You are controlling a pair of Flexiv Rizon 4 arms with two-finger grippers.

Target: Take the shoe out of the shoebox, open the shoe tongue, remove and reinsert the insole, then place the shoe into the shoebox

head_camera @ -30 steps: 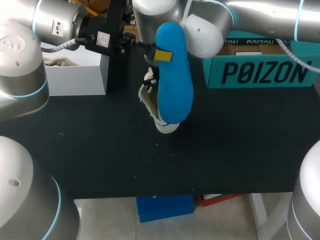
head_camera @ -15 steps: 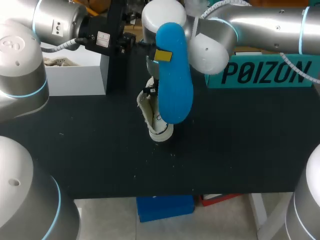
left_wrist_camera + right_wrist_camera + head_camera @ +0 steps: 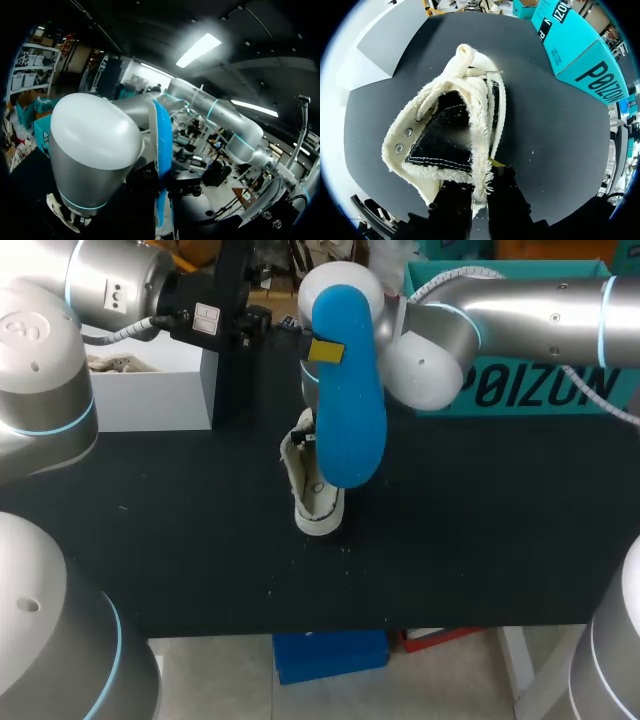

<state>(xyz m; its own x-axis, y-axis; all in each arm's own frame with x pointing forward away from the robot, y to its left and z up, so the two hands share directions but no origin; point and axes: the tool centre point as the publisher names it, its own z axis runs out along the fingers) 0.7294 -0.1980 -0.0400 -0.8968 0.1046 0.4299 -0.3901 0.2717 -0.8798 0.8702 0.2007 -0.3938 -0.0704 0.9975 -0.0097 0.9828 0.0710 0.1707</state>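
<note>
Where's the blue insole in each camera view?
Head view: blue insole at centre, pinched by the left end effector.
Left wrist view: edge-on, a thin blue strip ahead of the end effector.
Right wrist view: not in it.
Shared landmark: the shoe, beneath the insole in head view, filling the right wrist view.

Head view evenly lit from overhead, soft glare on the left arm (image 3: 40, 350) at upper left and the right arm (image 3: 530, 300) at upper right, blue insole (image 3: 348, 400) bright against the flat, dark matte table (image 3: 180, 520); left wrist view dim, right wrist view bright on the cream shoe (image 3: 465, 125).
</note>
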